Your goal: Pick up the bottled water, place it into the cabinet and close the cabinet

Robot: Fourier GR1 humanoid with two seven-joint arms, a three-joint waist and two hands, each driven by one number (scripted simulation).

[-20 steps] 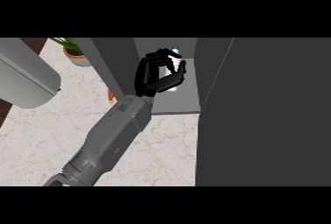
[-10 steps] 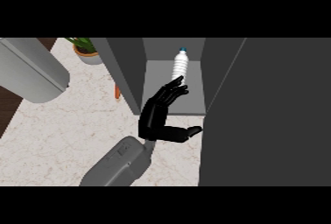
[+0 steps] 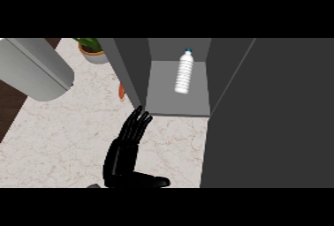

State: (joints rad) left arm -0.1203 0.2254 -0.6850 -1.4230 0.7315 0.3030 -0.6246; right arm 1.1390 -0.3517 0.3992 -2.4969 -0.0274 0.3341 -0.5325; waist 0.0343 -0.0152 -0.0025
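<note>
**Q:** Since it's plastic, is the bottled water (image 3: pixel 185 73) slippery?

**Me:** Probably smooth and light; I'd take it mid-body. It stands in the cabinet (image 3: pixel 179 106), beyond my fingers (image 3: pixel 138 123), which are straight, holding nothing, over the tabletop (image 3: pixel 58 132). Door's open.

A potted plant (image 3: pixel 93 49) stands at the marble counter's (image 3: pixel 58 132) back edge — a grey cylinder (image 3: pixel 36 66) lies nearby.

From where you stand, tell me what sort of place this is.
Most likely a kitchen. A marbled counter carries an open grey cabinet with a water bottle inside, and a potted plant stands at the back. One open black hand shows low in the view.
</note>
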